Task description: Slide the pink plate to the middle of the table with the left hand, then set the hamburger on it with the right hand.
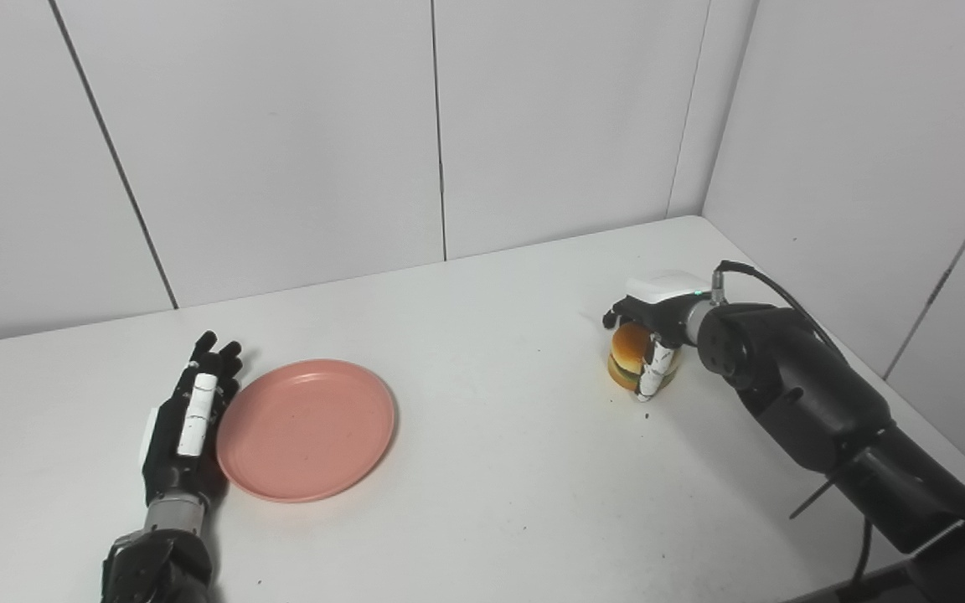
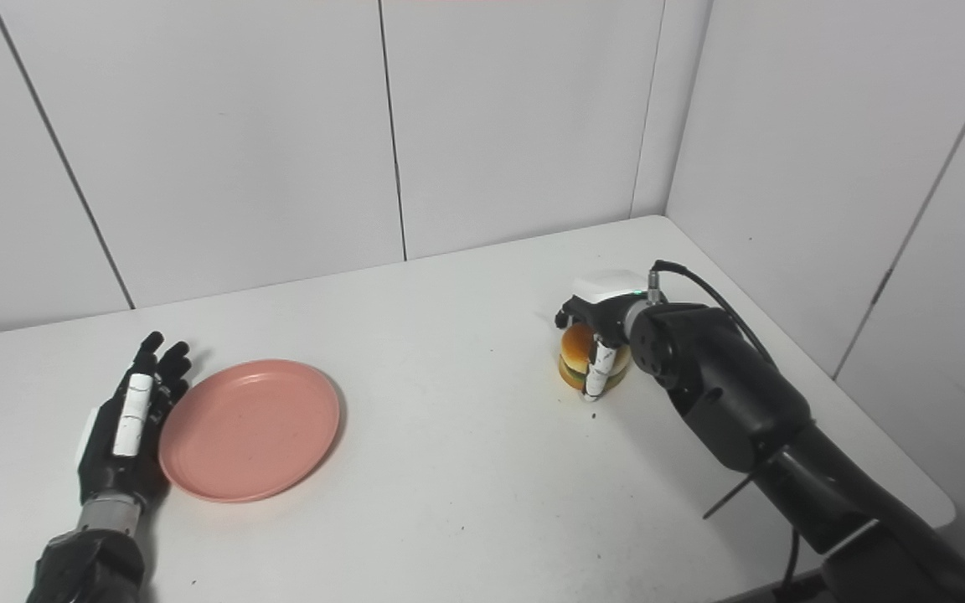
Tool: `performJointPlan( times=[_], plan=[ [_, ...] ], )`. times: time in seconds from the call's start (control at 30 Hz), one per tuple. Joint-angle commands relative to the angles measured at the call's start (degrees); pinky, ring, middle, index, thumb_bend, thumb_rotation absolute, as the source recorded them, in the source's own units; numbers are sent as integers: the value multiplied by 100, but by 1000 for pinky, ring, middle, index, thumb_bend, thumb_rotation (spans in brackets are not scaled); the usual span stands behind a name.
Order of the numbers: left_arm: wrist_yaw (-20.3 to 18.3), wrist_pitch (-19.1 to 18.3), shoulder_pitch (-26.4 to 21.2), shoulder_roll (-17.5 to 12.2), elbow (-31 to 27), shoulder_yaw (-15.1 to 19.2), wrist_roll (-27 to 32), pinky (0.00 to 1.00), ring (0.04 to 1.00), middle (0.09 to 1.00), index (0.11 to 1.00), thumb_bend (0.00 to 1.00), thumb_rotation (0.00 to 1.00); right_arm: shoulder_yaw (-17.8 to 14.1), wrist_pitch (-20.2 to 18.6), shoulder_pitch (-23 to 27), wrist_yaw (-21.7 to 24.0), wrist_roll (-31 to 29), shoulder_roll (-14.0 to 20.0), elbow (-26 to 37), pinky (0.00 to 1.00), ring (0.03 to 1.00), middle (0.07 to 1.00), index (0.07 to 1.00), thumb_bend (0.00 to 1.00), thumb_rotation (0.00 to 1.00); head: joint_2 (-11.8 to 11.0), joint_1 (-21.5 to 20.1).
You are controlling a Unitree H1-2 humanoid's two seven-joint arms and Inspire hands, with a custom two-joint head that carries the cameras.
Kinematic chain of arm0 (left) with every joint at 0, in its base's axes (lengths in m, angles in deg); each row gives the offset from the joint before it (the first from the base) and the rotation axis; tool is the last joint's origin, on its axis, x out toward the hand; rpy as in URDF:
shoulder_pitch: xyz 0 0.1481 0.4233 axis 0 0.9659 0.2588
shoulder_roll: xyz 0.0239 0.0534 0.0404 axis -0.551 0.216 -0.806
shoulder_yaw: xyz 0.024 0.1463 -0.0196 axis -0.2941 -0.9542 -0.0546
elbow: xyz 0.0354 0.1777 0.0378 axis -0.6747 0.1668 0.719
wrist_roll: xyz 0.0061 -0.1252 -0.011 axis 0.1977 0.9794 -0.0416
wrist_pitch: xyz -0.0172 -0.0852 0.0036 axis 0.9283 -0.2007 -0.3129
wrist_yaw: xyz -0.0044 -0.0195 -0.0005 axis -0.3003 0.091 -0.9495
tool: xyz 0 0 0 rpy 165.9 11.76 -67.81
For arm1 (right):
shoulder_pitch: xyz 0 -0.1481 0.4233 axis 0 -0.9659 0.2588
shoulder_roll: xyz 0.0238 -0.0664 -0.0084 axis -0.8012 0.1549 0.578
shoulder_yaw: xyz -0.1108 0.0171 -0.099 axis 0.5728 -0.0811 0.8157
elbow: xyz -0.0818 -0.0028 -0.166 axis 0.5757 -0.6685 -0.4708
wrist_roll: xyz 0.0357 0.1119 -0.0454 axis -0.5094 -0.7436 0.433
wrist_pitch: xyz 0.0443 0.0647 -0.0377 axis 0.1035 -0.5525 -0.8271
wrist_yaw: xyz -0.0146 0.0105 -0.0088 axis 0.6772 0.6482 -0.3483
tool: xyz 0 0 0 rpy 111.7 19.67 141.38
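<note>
1. My left hand (image 1: 189, 419) lies on its side on the table (image 1: 499, 469), near left, fingers straight, holding nothing, touching the plate's left rim.
2. Plate (image 1: 307, 429) sits left of centre.
3. Far right: my right hand (image 1: 648, 335) is wrapped around the hamburger (image 1: 629, 356), which is on the table.

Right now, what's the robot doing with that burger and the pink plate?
The robot's left hand rests on its side with fingers out, against the left edge of the pink plate, which sits on the left part of the white table. It isn't holding the plate. Over on the right, the right hand has its fingers wrapped around the hamburger, which looks like it's sitting on the table. The plate is empty, so the burger hasn't gone over yet.
</note>
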Motion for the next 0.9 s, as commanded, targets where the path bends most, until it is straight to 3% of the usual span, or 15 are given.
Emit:
performJointPlan(
  times=[0.0,0.2,0.23,0.3,0.37,0.43,0.47,0.53,0.57,0.8,0.87],
  plan=[
    [-52,-68,89,20,65,-25,26,1000,944,888,916,923,684,-77,142,196,-248,6,147,90,503,604,713,753,869,0,6,5],
    [-75,-61,93,-2,66,-39,9,996,944,885,920,930,691,-9,143,199,-209,59,190,107,395,488,591,706,806,0,19,3],
    [-71,-77,99,-3,50,-43,7,992,943,885,920,921,692,2,108,203,-186,81,192,107,366,463,539,705,686,0,19,3],
    [-62,-105,109,-1,16,-46,7,989,941,883,918,918,690,15,29,213,-162,116,187,87,347,448,510,713,615,0,27,-6],
    [-65,-115,110,-2,9,-47,11,995,942,884,918,915,690,30,5,215,-156,146,198,68,355,496,497,709,574,0,29,-7],
    [-72,-108,101,-2,35,-39,24,999,943,883,917,920,687,42,-22,212,-133,183,208,79,374,544,665,707,725,0,29,-7],
    [-77,-100,97,-2,45,-37,28,1000,943,883,917,920,686,41,-44,209,-115,195,209,96,368,535,672,709,740,0,29,-7],
    [-76,-114,100,1,23,-40,26,1000,942,881,917,918,687,28,-74,207,-94,204,201,103,346,496,619,718,707,0,40,-5],
    [-78,-124,103,2,10,-41,28,1000,943,882,917,916,689,24,-76,208,-87,202,201,105,326,463,533,724,609,0,44,-1],
    [-79,-156,97,6,3,-37,32,999,944,885,918,927,687,6,-12,207,-121,175,216,144,375,511,494,704,563,0,47,-1],
    [-80,-154,90,6,12,-37,30,1000,944,886,918,929,687,-41,6,195,-145,128,221,230,334,423,488,697,564,0,49,8]
  ],
)
